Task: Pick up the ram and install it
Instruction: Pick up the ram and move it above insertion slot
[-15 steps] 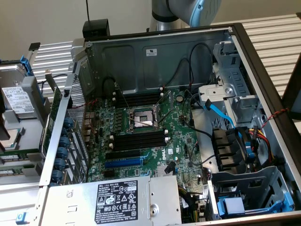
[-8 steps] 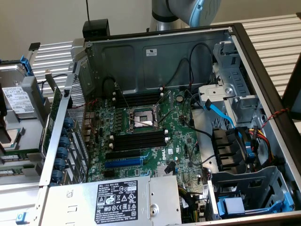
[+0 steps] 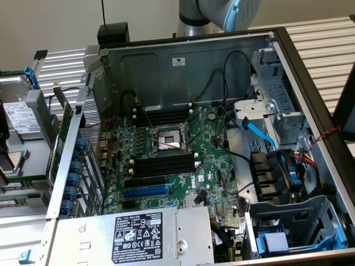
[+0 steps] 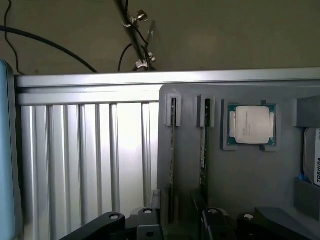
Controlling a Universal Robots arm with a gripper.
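In the wrist view, two thin green ram sticks stand on edge in narrow slots of a grey holder tray [image 4: 240, 200]. One ram stick [image 4: 172, 160] runs down between my fingers. The other ram stick [image 4: 204, 150] ends at the finger on the CPU's side. My gripper [image 4: 177, 225] hovers over the tray, open, with a dark finger [image 4: 146, 224] on either side of the first stick, not closed on it. In the exterior view only the arm's grey and blue joint [image 3: 222, 11] shows behind the case. The black memory slots [image 3: 166, 164] on the motherboard are empty.
A CPU chip [image 4: 251, 125] lies in its tray pocket beside the sticks. The tray rests on a ribbed aluminium table [image 4: 85, 160]. In the open case, a CPU socket [image 3: 166, 141], a blue expansion slot [image 3: 145, 191], loose cables [image 3: 260, 136] and a power supply [image 3: 138, 235] surround the slots.
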